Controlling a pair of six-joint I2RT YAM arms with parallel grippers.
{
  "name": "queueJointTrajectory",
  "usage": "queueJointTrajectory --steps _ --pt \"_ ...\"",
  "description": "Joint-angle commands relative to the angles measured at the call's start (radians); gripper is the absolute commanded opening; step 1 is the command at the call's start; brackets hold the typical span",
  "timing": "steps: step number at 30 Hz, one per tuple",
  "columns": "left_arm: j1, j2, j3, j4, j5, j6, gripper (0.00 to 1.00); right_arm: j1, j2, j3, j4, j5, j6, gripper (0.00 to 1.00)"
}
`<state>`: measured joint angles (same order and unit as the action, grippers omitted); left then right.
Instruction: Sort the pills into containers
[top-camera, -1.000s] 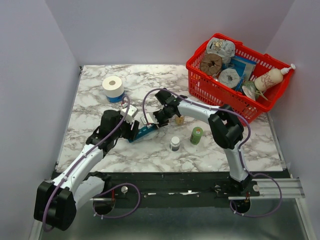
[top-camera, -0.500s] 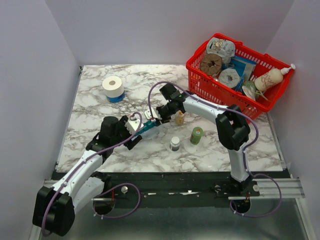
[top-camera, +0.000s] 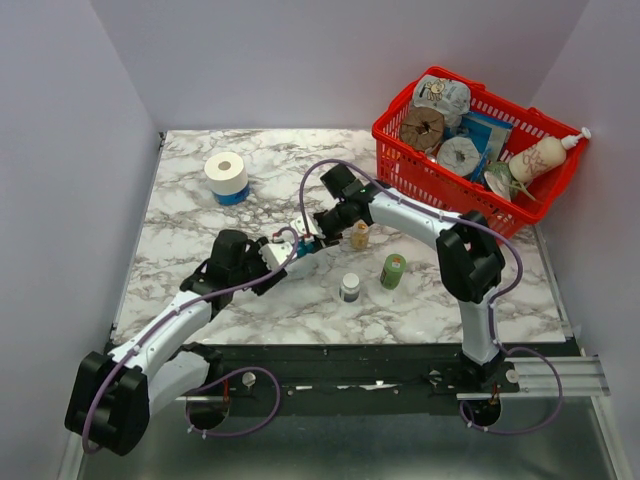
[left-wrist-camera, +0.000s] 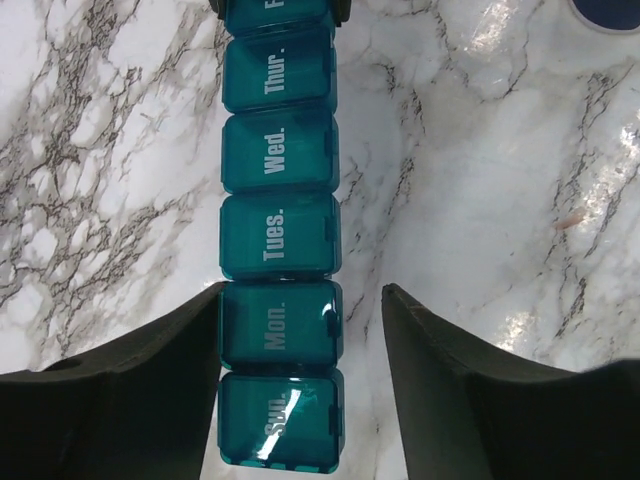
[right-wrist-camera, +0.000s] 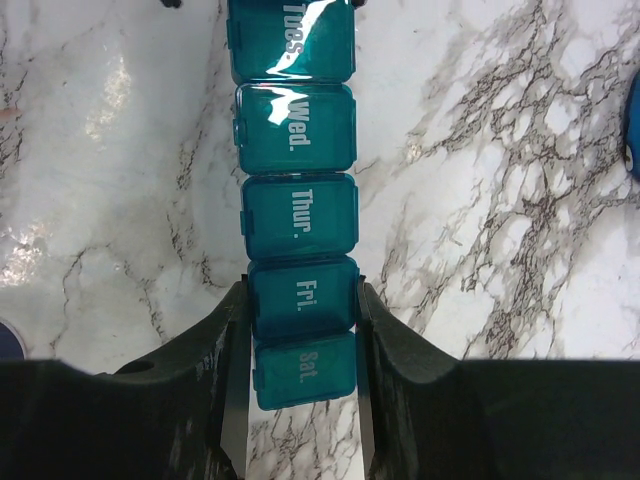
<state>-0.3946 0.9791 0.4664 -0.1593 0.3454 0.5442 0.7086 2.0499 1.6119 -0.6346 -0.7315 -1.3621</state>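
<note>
The containers are one teal-blue organiser (top-camera: 299, 246) with day-labelled lids, all shut, held above the marble table between my two grippers. In the right wrist view my right gripper (right-wrist-camera: 302, 290) is shut on the organiser (right-wrist-camera: 297, 215) at its Fri. compartment. In the left wrist view my left gripper (left-wrist-camera: 305, 292) straddles the Sun./Mon. end of the organiser (left-wrist-camera: 280, 245). Its left finger (left-wrist-camera: 150, 380) rests against the Mon. compartment, while the right finger (left-wrist-camera: 480, 390) stands apart, so it is open. One small pinkish pill (left-wrist-camera: 568, 220) lies on the marble to the right.
A tan bottle (top-camera: 359, 236), a green bottle (top-camera: 393, 271) and a small white bottle with a white cap (top-camera: 349, 288) stand right of the organiser. A white roll (top-camera: 226, 172) sits at back left. A red basket (top-camera: 455, 190) full of goods fills the back right corner.
My left gripper drew back toward the near edge and lined up on the organiser's end, its jaws widening then narrowing. The right gripper raised its end of the organiser and turned it slightly.
</note>
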Motion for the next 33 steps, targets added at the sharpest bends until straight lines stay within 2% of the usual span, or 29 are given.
queueJointTrajectory --steps 1,2,3,5,6,7,11,14,15,18,24,29,33 --pt "-0.009 0.015 0.035 0.014 -0.043 0.014 0.54 0.002 -0.042 -0.010 -0.019 -0.072 -0.008 0.24" --pt "-0.010 0.016 0.037 0.014 -0.048 0.011 0.48 0.002 -0.045 -0.007 -0.020 -0.074 -0.006 0.24" --pt "-0.010 0.015 0.038 0.014 -0.049 0.010 0.35 0.002 -0.043 -0.009 -0.022 -0.074 -0.008 0.24" --pt "-0.012 0.012 0.040 0.012 -0.054 0.008 0.22 0.002 -0.043 -0.006 -0.027 -0.074 -0.006 0.24" --pt "-0.012 0.009 0.038 0.010 -0.054 0.011 0.07 0.002 -0.045 -0.006 -0.030 -0.075 -0.006 0.24" --pt "-0.012 0.007 0.037 0.007 -0.055 0.011 0.00 0.002 -0.043 -0.004 -0.033 -0.078 -0.005 0.24" --pt "-0.016 -0.016 0.026 -0.008 -0.037 0.031 0.00 0.000 -0.036 0.020 -0.074 -0.101 0.001 0.25" --pt "-0.029 -0.026 0.018 -0.025 -0.029 0.056 0.00 0.000 -0.027 0.051 -0.111 -0.105 0.012 0.33" --pt "-0.030 -0.029 0.017 -0.028 -0.028 0.062 0.00 0.000 -0.025 0.057 -0.112 -0.106 0.020 0.40" --pt "-0.038 -0.031 0.015 -0.037 -0.036 0.068 0.00 -0.008 -0.028 0.080 -0.120 -0.118 0.053 0.50" --pt "-0.046 -0.030 0.015 -0.045 -0.033 0.077 0.00 -0.029 -0.020 0.131 -0.129 -0.137 0.110 0.58" --pt "-0.044 -0.031 0.014 -0.042 -0.023 0.074 0.00 -0.035 -0.008 0.157 -0.125 -0.134 0.159 0.59" --pt "-0.046 -0.031 0.014 -0.040 -0.010 0.071 0.00 -0.038 0.001 0.166 -0.123 -0.152 0.179 0.53"
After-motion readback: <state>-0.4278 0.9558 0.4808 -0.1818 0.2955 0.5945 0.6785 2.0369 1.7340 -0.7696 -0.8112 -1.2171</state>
